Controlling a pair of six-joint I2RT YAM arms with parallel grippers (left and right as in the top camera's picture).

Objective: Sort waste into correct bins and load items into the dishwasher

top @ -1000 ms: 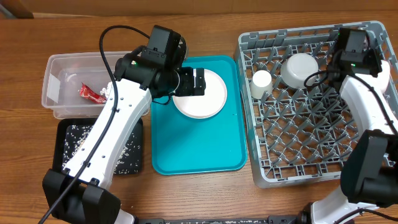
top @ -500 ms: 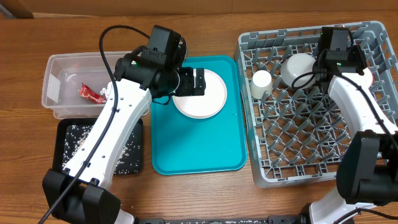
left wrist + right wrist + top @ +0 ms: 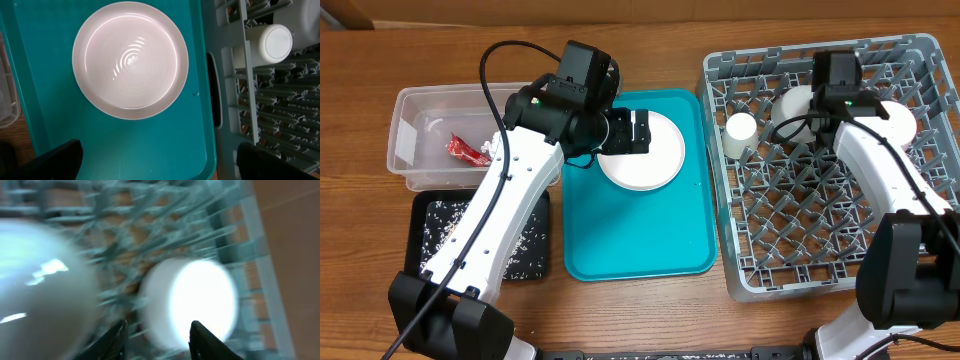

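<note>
Overhead | right arm (image 3: 880, 170) has pulled away, leaving your second bowl (image 3: 897, 120) in the rack (image 3: 790, 230) | right jaws parted, empty; left jaws spread over plate (image 3: 660, 160).

My left gripper (image 3: 638, 131) hangs pointing down, jaws spread wide; my right gripper (image 3: 157, 339) has jaws partly apart, holding nothing

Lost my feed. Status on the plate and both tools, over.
Left tool open, above plate on teal tray. Right tool open, empty, above bowl in rack. Plate unobstructed.
</note>
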